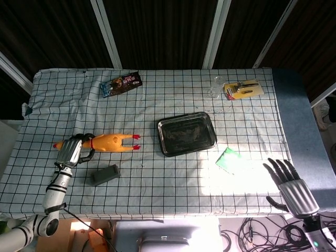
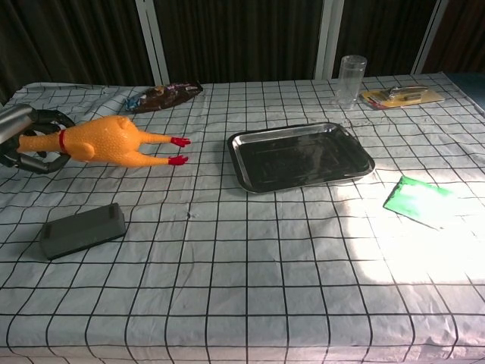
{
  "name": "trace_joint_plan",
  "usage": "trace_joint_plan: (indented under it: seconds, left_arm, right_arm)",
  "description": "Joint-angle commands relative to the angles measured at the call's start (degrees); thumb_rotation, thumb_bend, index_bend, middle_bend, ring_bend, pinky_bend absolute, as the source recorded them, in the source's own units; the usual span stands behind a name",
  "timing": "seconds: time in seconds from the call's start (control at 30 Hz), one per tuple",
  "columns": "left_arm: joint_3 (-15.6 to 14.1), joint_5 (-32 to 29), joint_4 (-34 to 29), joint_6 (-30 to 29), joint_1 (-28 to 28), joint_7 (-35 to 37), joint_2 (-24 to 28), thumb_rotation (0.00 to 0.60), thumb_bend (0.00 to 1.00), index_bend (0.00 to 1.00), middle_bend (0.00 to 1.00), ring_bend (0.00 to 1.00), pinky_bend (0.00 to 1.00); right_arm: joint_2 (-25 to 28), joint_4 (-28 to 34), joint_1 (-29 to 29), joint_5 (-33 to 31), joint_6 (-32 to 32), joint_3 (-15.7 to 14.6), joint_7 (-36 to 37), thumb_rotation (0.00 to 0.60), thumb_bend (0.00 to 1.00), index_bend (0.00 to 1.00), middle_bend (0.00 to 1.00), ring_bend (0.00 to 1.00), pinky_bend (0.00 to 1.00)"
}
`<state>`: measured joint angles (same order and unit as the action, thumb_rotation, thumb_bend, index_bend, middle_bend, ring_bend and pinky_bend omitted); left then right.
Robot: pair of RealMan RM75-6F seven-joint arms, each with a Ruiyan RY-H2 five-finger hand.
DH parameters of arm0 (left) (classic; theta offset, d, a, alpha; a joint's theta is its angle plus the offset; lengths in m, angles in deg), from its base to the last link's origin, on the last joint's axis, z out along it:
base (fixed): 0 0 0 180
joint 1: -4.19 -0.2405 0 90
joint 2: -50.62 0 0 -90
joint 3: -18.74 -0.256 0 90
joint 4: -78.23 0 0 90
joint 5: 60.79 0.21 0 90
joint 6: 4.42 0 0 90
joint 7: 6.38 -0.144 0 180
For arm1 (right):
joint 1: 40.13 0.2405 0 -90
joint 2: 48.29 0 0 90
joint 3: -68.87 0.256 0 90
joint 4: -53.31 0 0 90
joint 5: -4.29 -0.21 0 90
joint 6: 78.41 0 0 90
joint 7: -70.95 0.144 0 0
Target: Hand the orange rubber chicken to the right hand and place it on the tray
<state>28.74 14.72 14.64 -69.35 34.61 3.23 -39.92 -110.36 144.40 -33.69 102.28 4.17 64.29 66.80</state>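
Observation:
The orange rubber chicken (image 1: 107, 142) (image 2: 114, 142) hangs above the tablecloth at the left, red feet pointing toward the tray. My left hand (image 1: 72, 152) (image 2: 26, 139) grips it around the neck, its fingers curled about the head end. The dark metal tray (image 1: 186, 134) (image 2: 356, 154) lies empty at the table's middle, to the right of the chicken. My right hand (image 1: 290, 186) is held above the table's near right corner, fingers spread, holding nothing; the chest view does not show it.
A grey block (image 1: 104, 175) (image 2: 82, 230) lies just below the chicken. A green packet (image 1: 230, 160) (image 2: 421, 201) sits right of the tray. At the back are a dark snack bag (image 1: 121, 84) (image 2: 162, 96), a clear cup (image 2: 352, 77) and a yellow card with a tool (image 1: 242, 88).

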Motion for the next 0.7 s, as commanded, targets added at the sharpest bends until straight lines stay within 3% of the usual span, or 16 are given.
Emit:
trace_joint_plan:
  seconds: [0.03,0.2,0.33,0.47,0.7]
  left_arm:
    - [-0.13,1.58,-3.07,-1.47,-0.59,1.79,1.45,0.6,0.77,0.66,0.68,0.44,0.67]
    - [-0.37,2.26,-9.08,-2.55,-0.95,-0.1,2.75,0.6,0.78,0.65,0.69,0.46,0.72]
    - [0.22,0.5,-12.48,-2.38,-0.8,-4.65,2.43,0.6,0.78,0.65,0.69,0.46,0.72]
    - [0.68,-1.54,-15.48,-2.05,-0.3,-9.86,0.81,0.6,0.78,0.65,0.69,0.46,0.72]
    - [0.27,-2.64,-19.8,-2.03,0.68,-16.45,-2.68,0.6,0.78,0.65,0.7,0.46,0.72]
  right_arm:
    - [-0.1,0.34,0.74,1.32,0.17,0.12,1.37,0.6,0.15,0.0,0.0,0.0,0.0]
    - [0.45,5.83,5.7,3.66,-1.62,3.18,5.04,0.6,0.15,0.0,0.0,0.0,0.0]
    - [0.51,14.23,11.29,0.79,-8.0,7.39,2.21,0.6,0.15,0.0,0.0,0.0,0.0]
    - [-3.08,21.59,18.29,-9.02,-17.91,13.19,-7.96,0.6,0.15,0.0,0.0,0.0,0.0]
    - [-15.42,22.25,28.27,-28.9,-24.57,19.15,-27.02,0.6,0.15,0.0,0.0,0.0,0.0]
